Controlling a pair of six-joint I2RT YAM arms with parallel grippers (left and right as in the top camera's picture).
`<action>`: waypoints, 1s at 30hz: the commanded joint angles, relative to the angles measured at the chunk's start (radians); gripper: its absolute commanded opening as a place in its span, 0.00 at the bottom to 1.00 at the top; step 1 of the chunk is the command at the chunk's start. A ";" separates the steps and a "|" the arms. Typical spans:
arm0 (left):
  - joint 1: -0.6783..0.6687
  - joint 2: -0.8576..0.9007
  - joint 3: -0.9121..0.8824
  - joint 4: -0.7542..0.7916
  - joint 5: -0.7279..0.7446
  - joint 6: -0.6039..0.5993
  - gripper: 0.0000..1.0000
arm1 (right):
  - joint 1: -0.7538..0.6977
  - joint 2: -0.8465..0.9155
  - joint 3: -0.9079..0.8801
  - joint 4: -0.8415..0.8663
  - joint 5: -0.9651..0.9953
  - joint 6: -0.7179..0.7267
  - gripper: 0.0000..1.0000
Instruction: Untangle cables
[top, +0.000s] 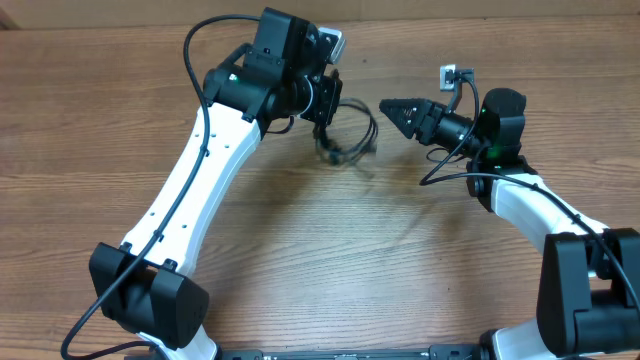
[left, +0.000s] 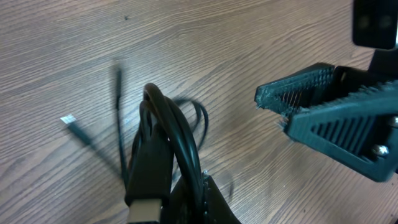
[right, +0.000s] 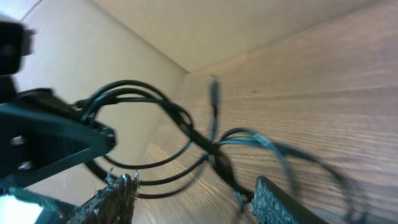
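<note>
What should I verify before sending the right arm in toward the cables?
1. Left gripper shut on the cables: ok.
2. Right gripper jaws open: ok.
3. Right gripper apart from the cables, bare table between them: ok.
4. A loose plug end in the left wrist view: ok.
5. Which strand crosses which inside the bundle: cannot tell, the loops are blurred.

Pretty plain room tbh: a brown wood-grain tabletop (top: 330, 260), grain running sideways, lit soft and even with only faint shadows on it. At the far edge it butts up against a bare beige wall (right: 186, 25).
</note>
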 joint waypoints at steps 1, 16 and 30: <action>0.008 0.006 0.017 0.001 0.091 0.025 0.04 | 0.001 -0.017 0.009 0.084 -0.098 -0.079 0.59; 0.008 0.006 0.017 -0.142 0.498 0.270 0.04 | 0.001 -0.017 0.009 0.096 -0.203 -0.410 0.56; 0.006 0.006 0.017 -0.137 0.513 0.279 0.04 | 0.013 -0.017 0.009 0.100 -0.350 -0.459 0.41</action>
